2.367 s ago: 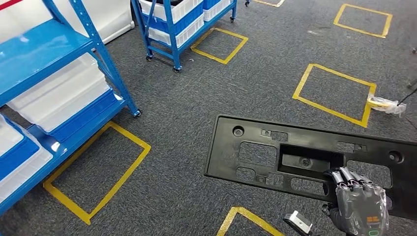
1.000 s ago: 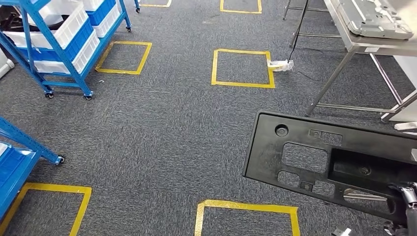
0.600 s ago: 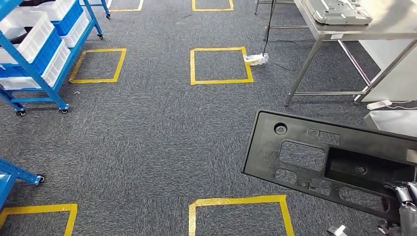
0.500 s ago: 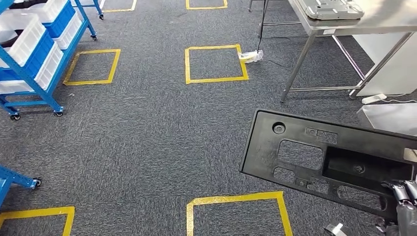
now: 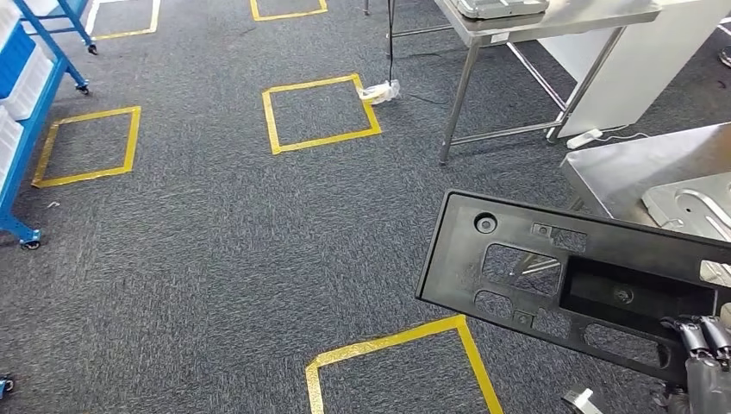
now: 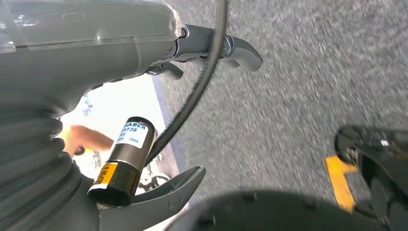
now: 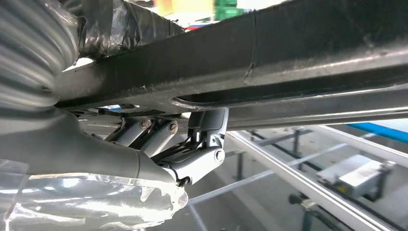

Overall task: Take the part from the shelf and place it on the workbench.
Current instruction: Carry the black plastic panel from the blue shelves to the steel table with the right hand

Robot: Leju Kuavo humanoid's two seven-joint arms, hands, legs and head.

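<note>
Grey carpet with yellow tape squares (image 5: pixel 320 112), steel workbench (image 5: pixel 634 168) near on the right.
Carrying step: right hand (image 5: pixel 705 362) grips the black part (image 5: pixel 569 280) by its near edge, held above the floor; next it must reach over the bench and lower flat. Left hand (image 6: pixel 211 45) looks empty.

The head view looks steeply down over the black part (image 5: pixel 595 285) toward carpet; the right wrist view sits close beneath it (image 7: pixel 288 53); left wrist faces carpet.
</note>
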